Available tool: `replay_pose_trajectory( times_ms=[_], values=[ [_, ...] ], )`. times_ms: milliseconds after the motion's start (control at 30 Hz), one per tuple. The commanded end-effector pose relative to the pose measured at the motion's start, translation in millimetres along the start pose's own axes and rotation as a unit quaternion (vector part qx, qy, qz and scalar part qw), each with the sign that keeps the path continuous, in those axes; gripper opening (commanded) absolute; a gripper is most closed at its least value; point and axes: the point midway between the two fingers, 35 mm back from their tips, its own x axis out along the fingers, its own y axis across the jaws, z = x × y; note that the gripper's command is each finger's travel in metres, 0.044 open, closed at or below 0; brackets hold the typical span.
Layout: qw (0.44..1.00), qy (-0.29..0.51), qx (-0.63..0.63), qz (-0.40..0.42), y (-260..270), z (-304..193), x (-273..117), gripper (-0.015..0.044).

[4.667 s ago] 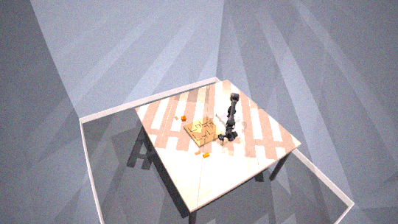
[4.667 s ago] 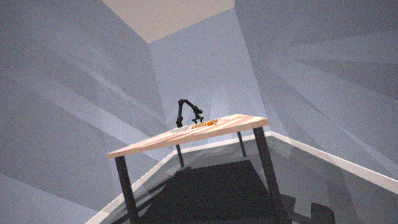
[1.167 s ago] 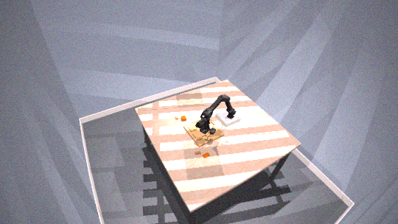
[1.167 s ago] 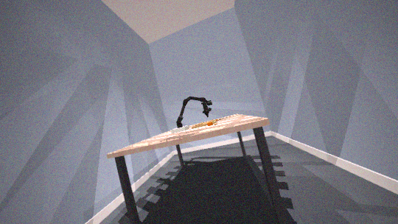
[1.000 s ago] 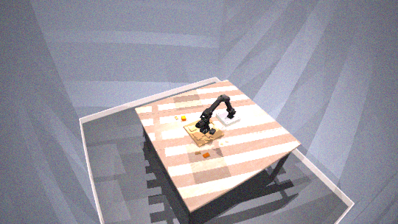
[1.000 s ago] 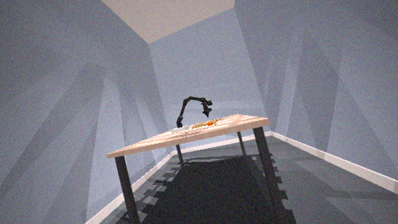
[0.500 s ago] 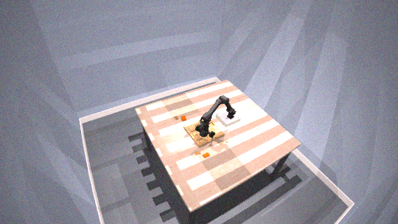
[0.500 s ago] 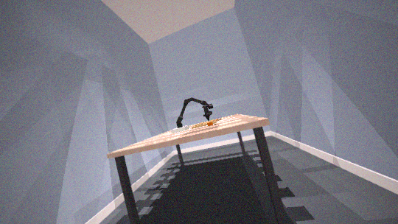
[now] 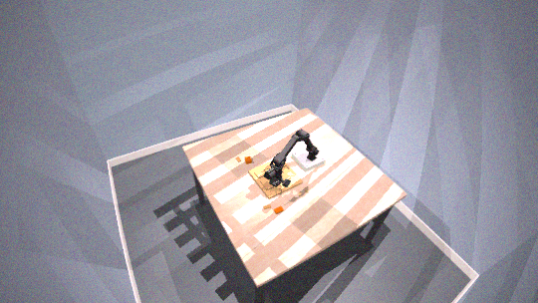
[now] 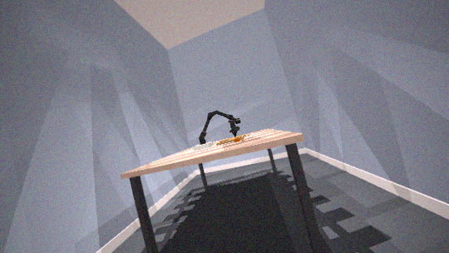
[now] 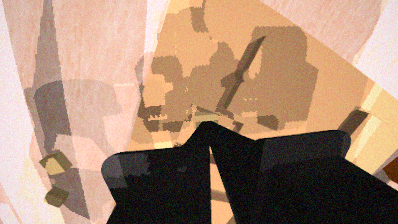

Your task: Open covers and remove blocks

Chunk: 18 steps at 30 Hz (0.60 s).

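On 1 striped table, between blue-grey walls, the pincer is clenched empty.

The tan puzzle board lies flat between two bright orange blocks.

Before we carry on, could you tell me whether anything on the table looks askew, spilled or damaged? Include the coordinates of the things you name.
Nothing stands out as odd. The puzzle board [image 9: 296, 183] lies flat, and the orange blocks [image 9: 248, 159] [image 9: 278, 210] sit on the table beside it, as the task wants. I see no spill or breakage, though fine damage would be too small to tell.
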Motion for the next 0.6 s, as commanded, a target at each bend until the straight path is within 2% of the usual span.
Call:
replay_pose_trajectory(
  times_ms=[0, 567],
  values=[
    [1.0, 0.0, -0.002, -0.001, 0, -1, 2, 0.0],
    [1.0, 0.001, -0.003, -0.001, 1, -14, 5, 0.0]
  ],
)
